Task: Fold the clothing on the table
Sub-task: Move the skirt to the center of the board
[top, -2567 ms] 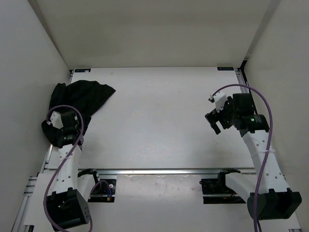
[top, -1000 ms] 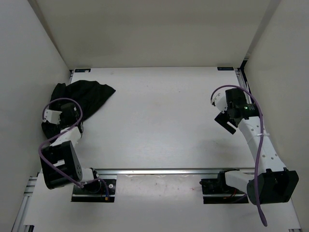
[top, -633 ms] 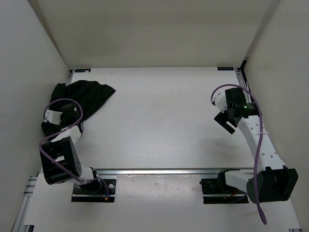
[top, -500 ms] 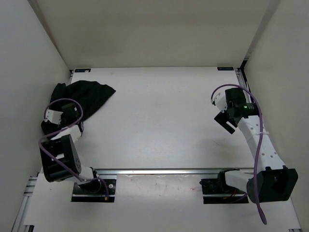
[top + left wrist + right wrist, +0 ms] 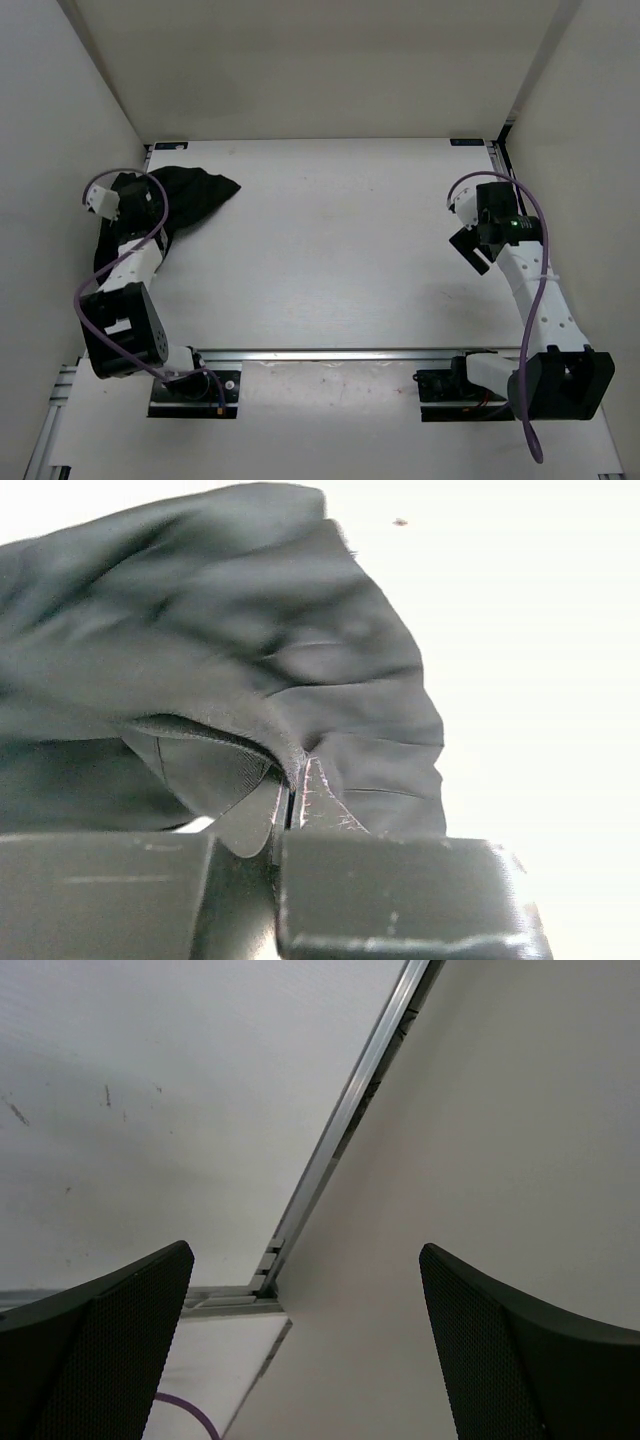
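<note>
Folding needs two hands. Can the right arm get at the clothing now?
Probably not. Nothing blocks it, but the clothing is bunched at the far left of the table, while the open right gripper hangs by the right wall.

Left fingers (image 5: 322, 810) pinched shut; right fingers (image 5: 100, 1360) spread wide apart.

Worktop (image 5: 330, 250): open white surface across the middle, far side and right; broad passage.
Far-left corner: bunched black garment (image 5: 195, 190), left hand (image 5: 295, 800) clamped on a fold of it, left wall (image 5: 60, 150) close beside.
Right side: right hand (image 5: 310, 1350), fingers wide apart, near the side rail (image 5: 340, 1140) and right wall (image 5: 500, 1110).
Near edge: metal rail (image 5: 330, 353) runs the full width.
</note>
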You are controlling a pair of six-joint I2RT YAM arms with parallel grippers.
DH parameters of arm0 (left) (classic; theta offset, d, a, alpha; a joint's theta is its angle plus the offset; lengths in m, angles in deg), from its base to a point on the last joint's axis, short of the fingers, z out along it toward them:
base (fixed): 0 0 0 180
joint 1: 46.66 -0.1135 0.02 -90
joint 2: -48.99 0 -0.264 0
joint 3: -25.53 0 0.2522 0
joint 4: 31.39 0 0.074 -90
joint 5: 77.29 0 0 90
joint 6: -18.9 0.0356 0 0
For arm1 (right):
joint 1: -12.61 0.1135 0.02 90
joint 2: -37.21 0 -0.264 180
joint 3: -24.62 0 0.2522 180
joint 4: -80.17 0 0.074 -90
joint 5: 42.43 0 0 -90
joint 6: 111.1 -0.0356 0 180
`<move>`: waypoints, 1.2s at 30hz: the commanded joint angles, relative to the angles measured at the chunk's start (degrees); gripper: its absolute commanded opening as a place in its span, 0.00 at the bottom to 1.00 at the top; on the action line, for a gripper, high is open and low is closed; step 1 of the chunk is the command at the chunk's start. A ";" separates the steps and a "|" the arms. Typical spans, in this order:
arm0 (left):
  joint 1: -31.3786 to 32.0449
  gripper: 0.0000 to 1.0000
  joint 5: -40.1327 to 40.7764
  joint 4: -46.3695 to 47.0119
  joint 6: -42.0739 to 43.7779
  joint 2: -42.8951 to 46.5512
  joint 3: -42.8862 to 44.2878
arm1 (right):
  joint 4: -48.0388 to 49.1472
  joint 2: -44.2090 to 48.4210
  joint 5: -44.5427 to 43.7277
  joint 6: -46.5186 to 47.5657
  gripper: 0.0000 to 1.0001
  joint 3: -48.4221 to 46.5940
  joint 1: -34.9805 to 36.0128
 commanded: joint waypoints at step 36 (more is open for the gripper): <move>47.74 0.99 -46.43 -4.78 0.35 -1.44 14.46 | -12.42 -5.34 58.46 -14.94 1.00 -11.12 -13.26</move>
